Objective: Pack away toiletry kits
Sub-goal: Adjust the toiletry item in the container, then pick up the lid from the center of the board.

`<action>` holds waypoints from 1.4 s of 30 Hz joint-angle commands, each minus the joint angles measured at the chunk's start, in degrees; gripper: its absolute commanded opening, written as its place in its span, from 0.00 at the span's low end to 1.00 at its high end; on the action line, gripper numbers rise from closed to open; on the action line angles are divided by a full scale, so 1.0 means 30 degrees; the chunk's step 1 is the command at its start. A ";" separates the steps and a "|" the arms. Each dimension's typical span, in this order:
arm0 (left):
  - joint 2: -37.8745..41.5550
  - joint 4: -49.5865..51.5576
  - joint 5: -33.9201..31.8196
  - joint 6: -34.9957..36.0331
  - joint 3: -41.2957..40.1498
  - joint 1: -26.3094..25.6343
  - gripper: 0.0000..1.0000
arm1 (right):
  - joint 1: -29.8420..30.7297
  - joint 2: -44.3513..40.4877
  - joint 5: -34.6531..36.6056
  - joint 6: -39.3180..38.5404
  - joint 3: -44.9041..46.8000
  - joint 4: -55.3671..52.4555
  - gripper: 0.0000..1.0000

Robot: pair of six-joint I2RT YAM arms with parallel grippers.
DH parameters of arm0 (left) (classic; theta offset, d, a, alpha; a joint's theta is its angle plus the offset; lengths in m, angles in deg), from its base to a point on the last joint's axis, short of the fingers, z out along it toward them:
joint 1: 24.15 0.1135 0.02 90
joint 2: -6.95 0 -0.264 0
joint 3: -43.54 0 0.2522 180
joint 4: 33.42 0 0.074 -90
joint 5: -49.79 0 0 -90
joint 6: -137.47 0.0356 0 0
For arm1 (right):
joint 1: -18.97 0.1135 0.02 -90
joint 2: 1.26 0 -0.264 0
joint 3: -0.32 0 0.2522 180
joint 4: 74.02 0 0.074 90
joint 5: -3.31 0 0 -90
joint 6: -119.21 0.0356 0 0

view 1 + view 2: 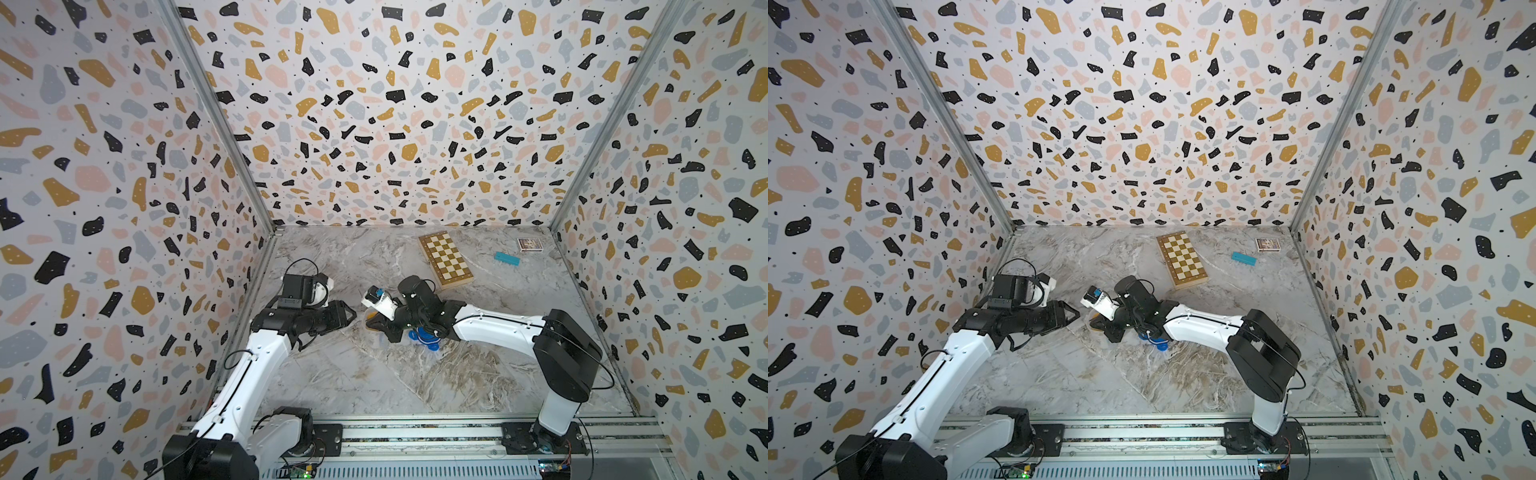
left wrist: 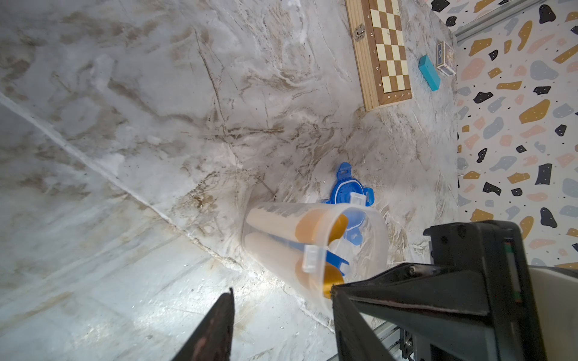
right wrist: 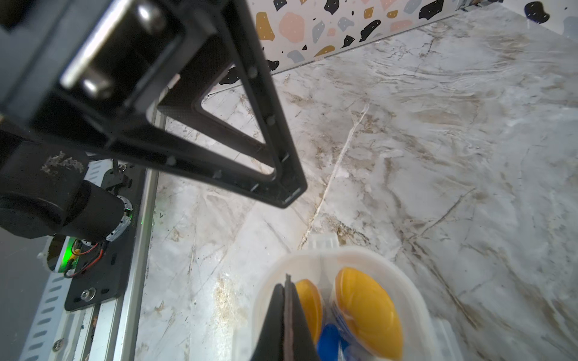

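The clear tub (image 2: 372, 247) is sitting on the table (image 1: 374, 386) at 4 o'clock from the left tool (image 1: 351, 316), which is hanging half released and grasping nothing. The right tool (image 3: 287, 281) is clenched, and its tips are poking into the tub's mouth. In both top views that arm is hiding most of the tub. The wrist views are showing two orange-capped bottles (image 2: 281, 218) and a blue toothbrush (image 3: 330, 340) inside. The blue lid (image 1: 430, 344) is lying at the tub's 3 o'clock.
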 commanded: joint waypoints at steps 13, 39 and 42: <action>0.0241 0.1718 -0.5799 0.1106 0.4327 -0.5332 0.53 | -0.2299 -0.6329 0.6836 0.7127 0.0447 -0.4185 0.38; -1.1572 -0.1501 -0.5206 -0.6189 0.9608 -1.4004 0.40 | -1.2512 -0.3973 -0.3832 0.8271 0.7795 -0.5135 0.39; -1.2735 -0.1740 -0.5245 -0.6472 0.9677 -1.4062 0.38 | -1.2519 -0.3269 -0.4721 0.8443 0.7915 -0.4700 0.39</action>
